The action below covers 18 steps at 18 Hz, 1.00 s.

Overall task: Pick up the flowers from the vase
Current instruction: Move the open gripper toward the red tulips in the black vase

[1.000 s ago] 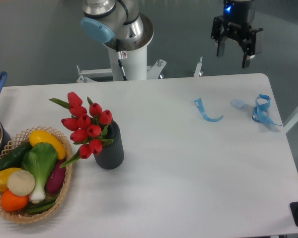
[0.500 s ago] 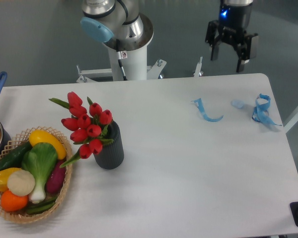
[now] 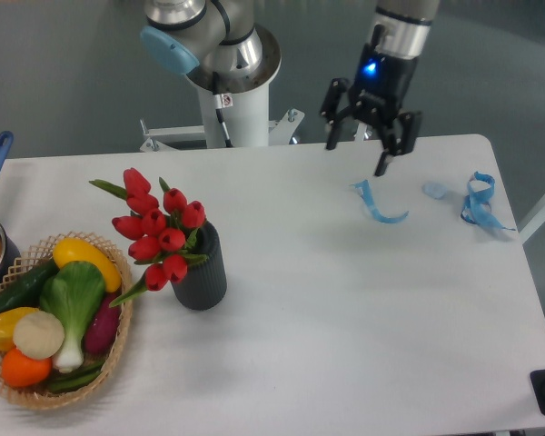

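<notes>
At worktop (image 3: pixel 345 300) 9 o'clock side: flowers (image 3: pixel 159 232) seated in vase (image 3: pixel 201 268), leaned toward basket (image 3: pixel 118 350), stems held by vase. Gripper (image 3: pixel 356 156) hung at 1 o'clock, well apart, jaws spread wide, nothing held; approach judged pending.

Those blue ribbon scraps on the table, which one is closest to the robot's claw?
The curled blue strip lying alone nearer the table's middle, just below the open gripper. The tangled blue ribbon and the small pale blue bit lie farther off, near the table's right edge.
</notes>
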Available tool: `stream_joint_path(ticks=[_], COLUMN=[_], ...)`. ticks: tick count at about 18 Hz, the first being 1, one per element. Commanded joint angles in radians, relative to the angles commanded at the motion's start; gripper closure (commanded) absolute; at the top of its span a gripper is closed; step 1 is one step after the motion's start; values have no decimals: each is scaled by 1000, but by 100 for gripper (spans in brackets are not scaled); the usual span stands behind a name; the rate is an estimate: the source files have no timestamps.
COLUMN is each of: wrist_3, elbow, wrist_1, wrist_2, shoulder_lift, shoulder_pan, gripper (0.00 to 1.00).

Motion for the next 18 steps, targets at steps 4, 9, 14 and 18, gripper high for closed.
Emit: stream_joint_path(ticks=[4, 9, 14, 18], wrist_3=[-8, -74, -100, -103], elbow=[-31, -22, -29, -26], wrist_1=[-2, 2, 3, 49], wrist_2=[-155, -149, -152, -148], shoulder_lift=[0, -28, -28, -64], shoulder_pan=[-14, -94, -163, -228], gripper=[0, 0, 0, 0])
